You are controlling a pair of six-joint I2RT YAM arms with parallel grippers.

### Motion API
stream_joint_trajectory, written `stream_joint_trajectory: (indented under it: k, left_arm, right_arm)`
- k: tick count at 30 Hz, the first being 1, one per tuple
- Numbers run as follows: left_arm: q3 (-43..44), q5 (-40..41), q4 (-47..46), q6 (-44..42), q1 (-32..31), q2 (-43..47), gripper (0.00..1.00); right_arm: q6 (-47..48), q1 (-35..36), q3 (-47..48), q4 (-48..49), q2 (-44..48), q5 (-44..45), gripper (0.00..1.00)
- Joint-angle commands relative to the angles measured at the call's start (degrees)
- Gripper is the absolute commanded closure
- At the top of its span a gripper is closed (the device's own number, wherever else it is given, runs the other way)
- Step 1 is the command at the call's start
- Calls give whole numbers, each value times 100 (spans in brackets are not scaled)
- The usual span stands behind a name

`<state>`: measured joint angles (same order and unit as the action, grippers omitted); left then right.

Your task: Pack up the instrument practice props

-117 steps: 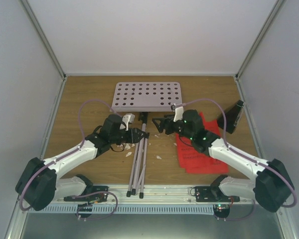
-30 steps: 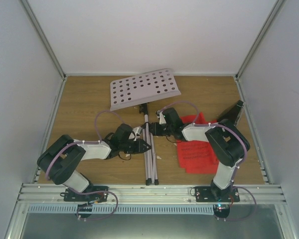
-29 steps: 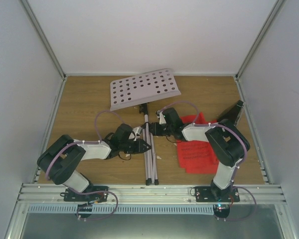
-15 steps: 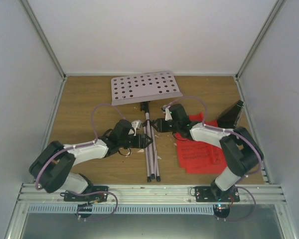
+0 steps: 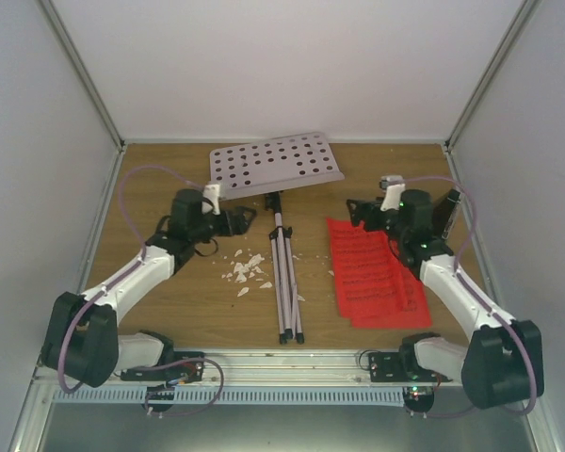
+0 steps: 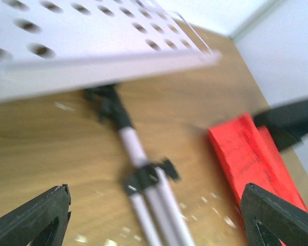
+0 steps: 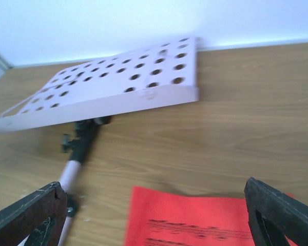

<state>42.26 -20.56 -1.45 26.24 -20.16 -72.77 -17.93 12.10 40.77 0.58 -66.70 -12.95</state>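
Note:
The white music stand lies flat on the table, its hole-dotted tray (image 5: 274,164) at the back and its folded legs (image 5: 285,282) pointing toward me. It also shows in the left wrist view (image 6: 92,48) and the right wrist view (image 7: 108,84). The red sheets of music (image 5: 377,271) lie right of the legs. The black metronome (image 5: 445,215) stands at the far right, partly hidden by my right arm. My left gripper (image 5: 242,218) is open and empty, left of the stand's pole. My right gripper (image 5: 356,212) is open and empty over the sheets' far edge.
Small white crumbs (image 5: 244,271) are scattered left of the legs. The enclosure walls stand close on the left, right and back. A metal rail (image 5: 282,363) runs along the near edge.
Both grippers have pulled away from the stand's pole, the left to the back left and the right to the right. The red sheets and crumbs now show uncovered.

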Motion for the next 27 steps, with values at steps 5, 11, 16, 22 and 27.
stream_joint_trajectory:
  k: [5,11,16,22,27]
  left_arm:
    - [-530,386,-1062,-339,2060,615,7]
    - [-1824,2642,-2258,-1306,2298,1613,1]
    - [-2884,2896,-3507,-1741,2298,1695,1]
    - [-3373,2645,-4396,-1960,2298,1151,1]
    - [-3236,2485,-4605,-1959,2298,804,1]
  right_arm:
    - [879,-1789,-1288,1792,957,-287,5]
    - [1245,-2203,-2491,3505,1522,204,4]
    - [1389,-2225,-3111,4492,1367,476,5]
    - [1475,-2226,-3393,5111,1045,708,4]
    - [1522,-2228,-3497,5558,745,705,4]
